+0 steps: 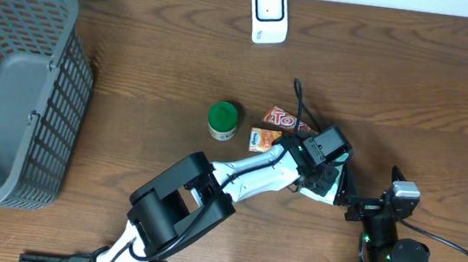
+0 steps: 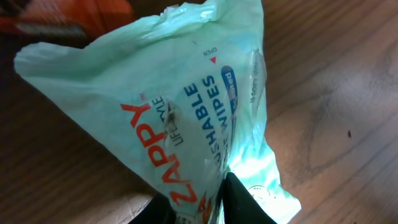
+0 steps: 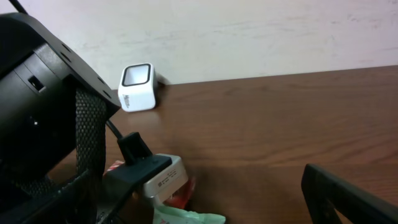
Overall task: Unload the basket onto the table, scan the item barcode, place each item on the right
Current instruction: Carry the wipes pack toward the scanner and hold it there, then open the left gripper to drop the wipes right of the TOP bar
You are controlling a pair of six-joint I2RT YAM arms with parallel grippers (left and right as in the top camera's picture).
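From overhead I can see only part of the wipes pack (image 2: pixel 186 106) beneath the left end effector (image 2: pixel 205 205), the basket (image 1: pixel 62 87) runs off the left edge, and my left wrist view blurs an orange packet (image 2: pixel 56 15).

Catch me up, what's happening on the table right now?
The left arm's fingers are pinched on a pale green pack of Zappy wipes, beside the snack packets mid-table. The white scanner stands at the far edge, and the pack is not yet at it. The right arm's fingers are open and empty.

Probably a mock shop checkout: scanner (image 1: pixel 269 13), basket (image 1: pixel 12 90).
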